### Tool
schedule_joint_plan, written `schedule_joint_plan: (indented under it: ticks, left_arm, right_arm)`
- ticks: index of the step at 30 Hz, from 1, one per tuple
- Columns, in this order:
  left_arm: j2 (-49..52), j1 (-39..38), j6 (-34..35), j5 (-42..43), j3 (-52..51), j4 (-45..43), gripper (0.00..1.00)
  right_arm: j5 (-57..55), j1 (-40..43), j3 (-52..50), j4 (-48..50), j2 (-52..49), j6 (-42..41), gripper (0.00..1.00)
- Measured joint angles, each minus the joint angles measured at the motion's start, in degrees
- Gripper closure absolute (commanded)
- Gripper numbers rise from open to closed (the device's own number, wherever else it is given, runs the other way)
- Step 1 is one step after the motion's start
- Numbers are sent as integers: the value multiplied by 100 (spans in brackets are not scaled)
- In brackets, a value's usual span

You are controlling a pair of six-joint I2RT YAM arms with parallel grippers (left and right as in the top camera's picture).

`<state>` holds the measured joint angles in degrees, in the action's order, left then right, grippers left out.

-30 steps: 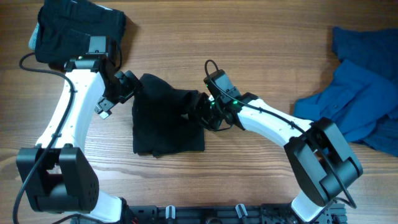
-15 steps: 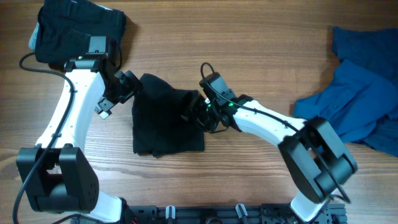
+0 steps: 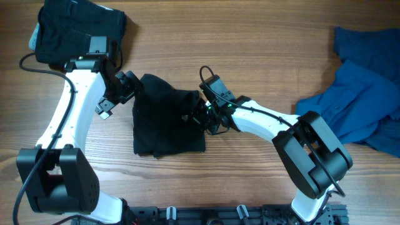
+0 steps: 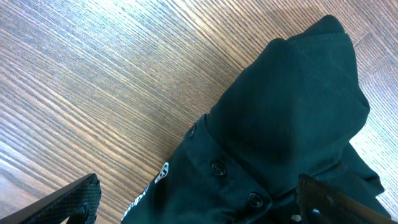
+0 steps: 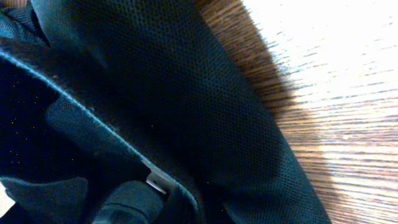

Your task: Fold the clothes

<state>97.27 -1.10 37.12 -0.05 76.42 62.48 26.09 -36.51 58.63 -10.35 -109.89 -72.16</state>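
Note:
A black shirt (image 3: 165, 122) lies partly folded in the middle of the wooden table, its buttons and placket visible in the left wrist view (image 4: 280, 124). My left gripper (image 3: 128, 87) hovers open at the shirt's upper left corner, its fingers (image 4: 68, 202) spread wide on either side of the cloth. Over at the shirt's bunched right edge, my right gripper (image 3: 199, 112) is shut on a fold of the black fabric (image 5: 155, 93), which fills most of the right wrist view.
A stack of dark folded clothes (image 3: 78, 28) sits at the back left corner. A crumpled blue garment (image 3: 362, 94) lies at the right edge of the table. Bare wood (image 3: 250, 50) stretches between them.
My right gripper has lowered a little onto the shirt's right edge and closed on the fabric. The left arm has not moved.

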Motion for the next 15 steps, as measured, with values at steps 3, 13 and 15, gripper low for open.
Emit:
schedule_joint_plan:
  ticks: [3,13,15]
  left_arm:
    - [0,0,0,0,0,2,0]
    - [0,0,0,0,0,0,0]
    - [0,0,0,0,0,2,0]
  right_arm:
    - [0,0,0,-48,-2,0,96]
    - [-262,0,0,-745,446,238,96]
    - [-367,0,0,-892,662,308,96]
